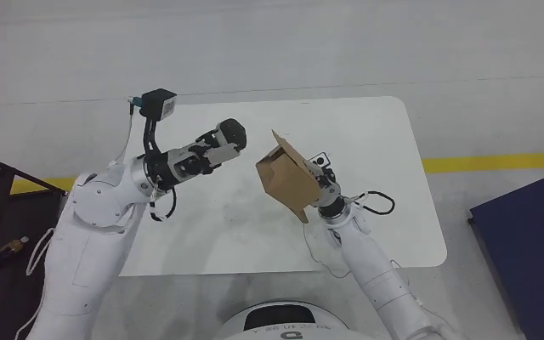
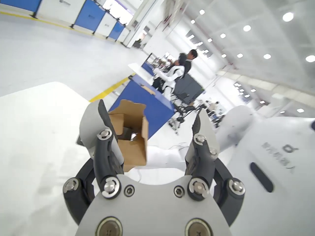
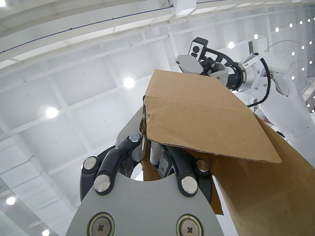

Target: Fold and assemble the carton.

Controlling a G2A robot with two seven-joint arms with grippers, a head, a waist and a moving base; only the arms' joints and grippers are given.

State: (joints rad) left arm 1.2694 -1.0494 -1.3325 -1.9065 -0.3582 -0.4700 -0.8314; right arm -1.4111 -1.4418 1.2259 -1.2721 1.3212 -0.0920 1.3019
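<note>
Right gripper nearest robot, pointing up, clenched on edge of carton. Carton: brown corrugated, partly formed, tilted, held up over middle of white table, several flaps sticking out. Open end faces left gripper. Left gripper released, jaws spread wide, nothing between them, near carton yet apart from it, over table's left half. Farther off, past table's right end, yellow floor line.
</note>
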